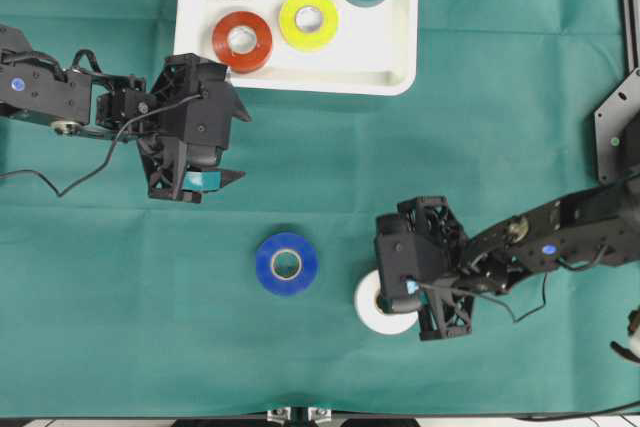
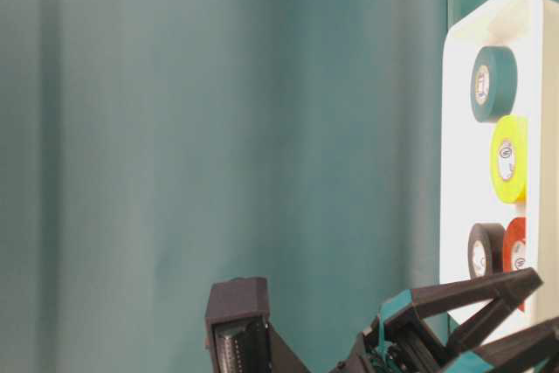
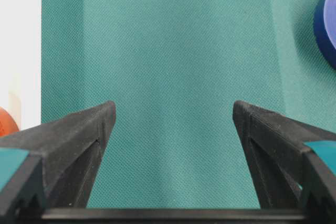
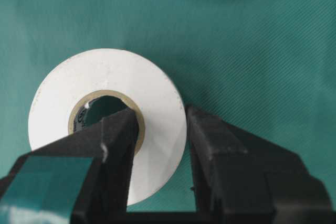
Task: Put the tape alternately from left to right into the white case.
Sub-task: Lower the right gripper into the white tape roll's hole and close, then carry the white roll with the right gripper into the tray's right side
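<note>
The right gripper (image 4: 160, 135) is clamped on the white tape roll's (image 4: 113, 82) wall, one finger inside its core, the roll on the desk (image 1: 120, 297). The blue roll (image 1: 286, 263) lies at its 9 o'clock. The left gripper (image 3: 173, 124) hangs wide and empty at 7 o'clock of the white case (image 1: 400, 57).

A robotics lab: a desk draped in green cloth (image 1: 480, 147), two black robot arms beside it, metal framing (image 1: 632, 7) at its right edge.

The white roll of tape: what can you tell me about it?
The white roll of tape is a glossy ring around a pale cardboard core, lying flat on the green cloth, outside the white tray and right of the blue roll. The right end effector pinches its wall, one finger inside the core, one outside.
</note>
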Robot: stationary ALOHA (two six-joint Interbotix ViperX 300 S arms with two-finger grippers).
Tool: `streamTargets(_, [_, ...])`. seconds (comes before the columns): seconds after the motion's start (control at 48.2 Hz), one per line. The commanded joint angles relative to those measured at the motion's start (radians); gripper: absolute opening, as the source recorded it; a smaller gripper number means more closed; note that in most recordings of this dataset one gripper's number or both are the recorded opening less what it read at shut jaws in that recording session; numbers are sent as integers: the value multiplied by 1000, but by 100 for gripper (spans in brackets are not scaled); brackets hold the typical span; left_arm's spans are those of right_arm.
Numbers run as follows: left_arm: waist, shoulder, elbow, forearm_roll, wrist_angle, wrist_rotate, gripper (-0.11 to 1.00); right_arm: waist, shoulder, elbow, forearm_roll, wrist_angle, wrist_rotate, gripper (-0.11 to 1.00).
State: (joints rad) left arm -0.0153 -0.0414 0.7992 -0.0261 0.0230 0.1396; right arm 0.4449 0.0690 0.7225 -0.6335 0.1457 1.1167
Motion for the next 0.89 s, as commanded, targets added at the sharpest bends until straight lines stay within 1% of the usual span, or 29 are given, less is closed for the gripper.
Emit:
streamTargets(0.0, [-5, -15, -3, -2, -3, 0, 60, -23, -64, -21, -11, 31, 2, 28])
streamTargets(0.207, [-5, -18, 6, -2, -3, 0, 60, -103, -121, -23, -35, 204, -5, 28])
streamTargets(0.332, [-6, -18, 8, -2, -3, 0, 60, -179, -140, -23, -64, 268, -6, 28])
streamTargets(0.477, [-6, -18, 9, -2, -3, 0, 60, -272, -146, -21, -115, 281, -6, 28])
streamTargets(0.518, [-6, -18, 9, -2, -2, 0, 60, -301, -147, -21, -137, 281, -5, 28])
streamTargets(0.684, [-11, -15, 12, -2, -3, 0, 60, -380, -150, -25, -198, 273, -5, 28])
streamTargets(0.767, [-14, -15, 14, -2, -3, 0, 60, -420, -153, -26, -219, 267, -5, 28])
streamTargets(0.871, [-18, -14, 12, -2, -3, 0, 60, -480, -158, -25, -235, 253, -6, 28])
